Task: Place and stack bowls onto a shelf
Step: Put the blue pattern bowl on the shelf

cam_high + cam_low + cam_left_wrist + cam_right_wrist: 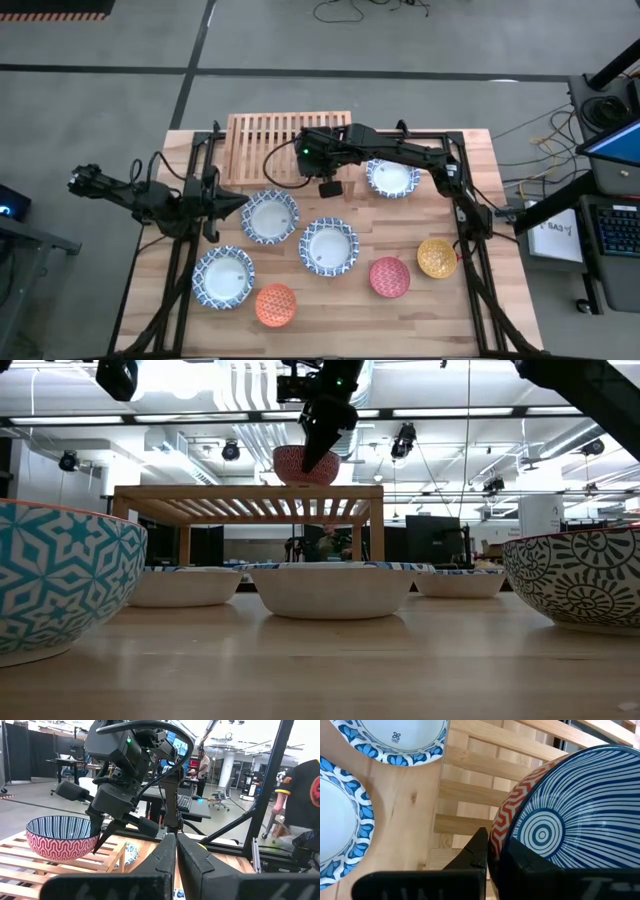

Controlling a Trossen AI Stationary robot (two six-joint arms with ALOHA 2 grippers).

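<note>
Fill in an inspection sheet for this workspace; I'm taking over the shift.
Surface: wood table, clean.
Job's things: four wide bowls, three small ones on table; red bowl at the shelf's right end.
Clutter: nothing seen.
Grippers: right gripper shut on red bowl's rim; left gripper shut, empty, over table's left side.
Cables: loops on floor behind table.
Surroundings: desks, monitors, people beyond table.

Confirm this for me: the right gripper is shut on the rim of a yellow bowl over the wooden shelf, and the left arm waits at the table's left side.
One thing is wrong: the bowl is red-patterned outside with blue stripes inside, not yellow, as the left wrist view shows. The rest holds: the right gripper is shut on its rim over the shelf, and the left gripper waits at the left.
</note>
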